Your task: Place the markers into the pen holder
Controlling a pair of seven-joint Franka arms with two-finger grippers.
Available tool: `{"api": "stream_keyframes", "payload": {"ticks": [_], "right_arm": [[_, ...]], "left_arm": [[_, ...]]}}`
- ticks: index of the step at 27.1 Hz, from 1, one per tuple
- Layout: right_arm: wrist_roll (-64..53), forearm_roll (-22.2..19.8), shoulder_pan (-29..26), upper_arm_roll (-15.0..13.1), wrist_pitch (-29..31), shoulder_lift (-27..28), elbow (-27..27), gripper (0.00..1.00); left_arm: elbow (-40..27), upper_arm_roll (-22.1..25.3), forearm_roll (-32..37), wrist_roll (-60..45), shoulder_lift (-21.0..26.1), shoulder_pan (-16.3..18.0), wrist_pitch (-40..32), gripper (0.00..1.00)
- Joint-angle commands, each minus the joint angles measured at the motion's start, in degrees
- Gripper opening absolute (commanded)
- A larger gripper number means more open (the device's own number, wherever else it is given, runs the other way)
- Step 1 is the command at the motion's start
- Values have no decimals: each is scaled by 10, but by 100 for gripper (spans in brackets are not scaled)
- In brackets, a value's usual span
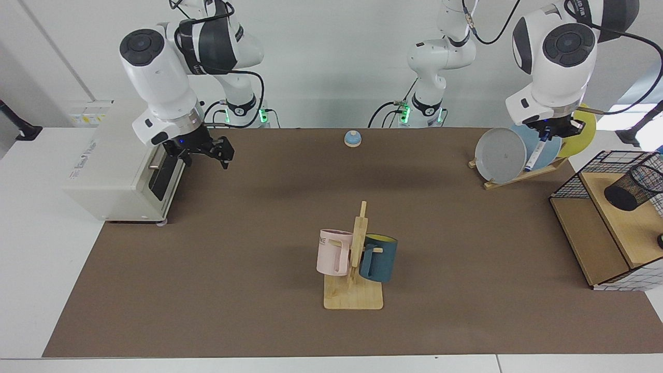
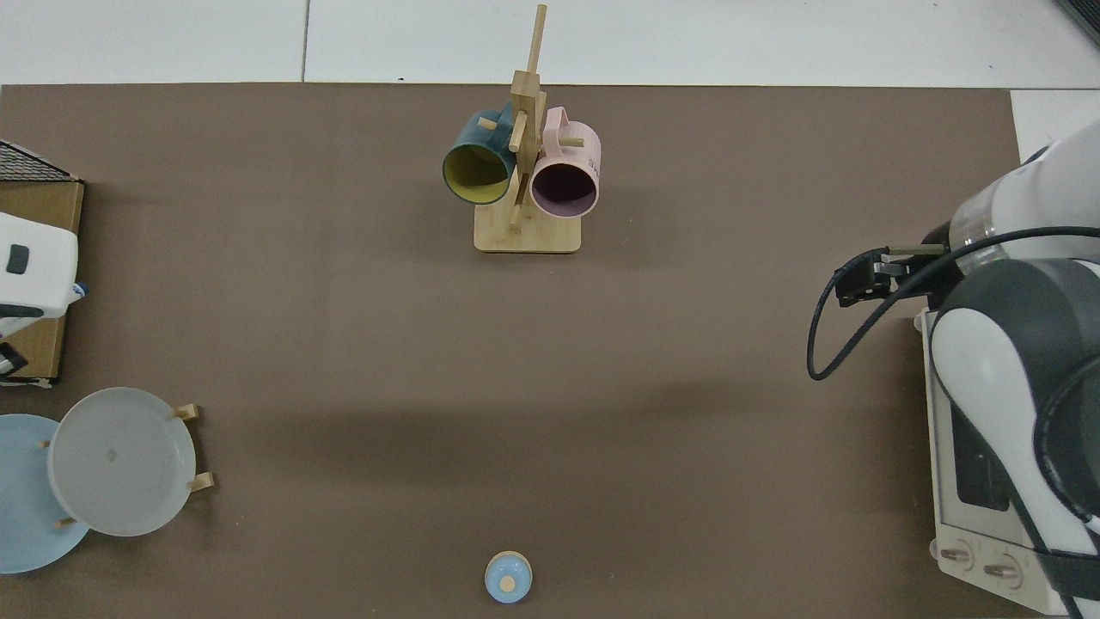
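In the facing view, the left gripper [image 1: 550, 132] hangs high in front of the rack of grey, blue and yellow plates [image 1: 500, 155], its fingers clamped on the upper end of the slim white marker with blue cap and label [image 1: 533, 156], which slants down across the blue plate. The black wire-mesh pen holder [image 1: 633, 187] lies tilted on the wooden shelf of the black wire-grid basket [image 1: 601, 217], well apart from the plate rack on the side away from the robots' bases, its mouth turned toward the basket's far wire wall. The step in hand looks like the carry to the holder; to do it well the marker should clear the basket's top wire, then be tilted to line up with the slanted mouth before release. The right gripper [image 1: 215, 150] is still moving toward the cream toaster oven [image 1: 119, 160], far from the plate rack, fingers apart and empty.

The top view shows the layout of the brown worktop [image 2: 550, 387] around the plate rack [image 2: 120, 460], and the right gripper [image 2: 859, 279] by the oven. It hides the marker, the holder and the left gripper's fingers at the frame's edge; only the facing view shows these.
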Motion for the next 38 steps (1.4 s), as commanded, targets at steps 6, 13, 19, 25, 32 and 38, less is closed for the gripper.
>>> {"api": "stream_keyframes", "payload": {"ticks": [6,13,19,25,32,38], "right_arm": [[-48,-36,-4,6,20,-7,48,100],[-48,21,-28,2,28,-27,31,100],[-45,10,-25,2,76,-83,-66,100],[-46,10,-22,2,88,-93,-84,100],[-46,21,-29,3,81,-90,-72,100],[-46,21,-27,3,81,-90,-71,100]], "left_arm": [[10,51,192,226,1,-3,91,0],[45,109,275,389,24,-2,162,0],[31,120,377,413,42,-3,179,0],[22,128,440,391,72,-3,179,0],[-24,143,499,272,101,4,197,0],[-23,166,490,242,122,11,250,0]]}}
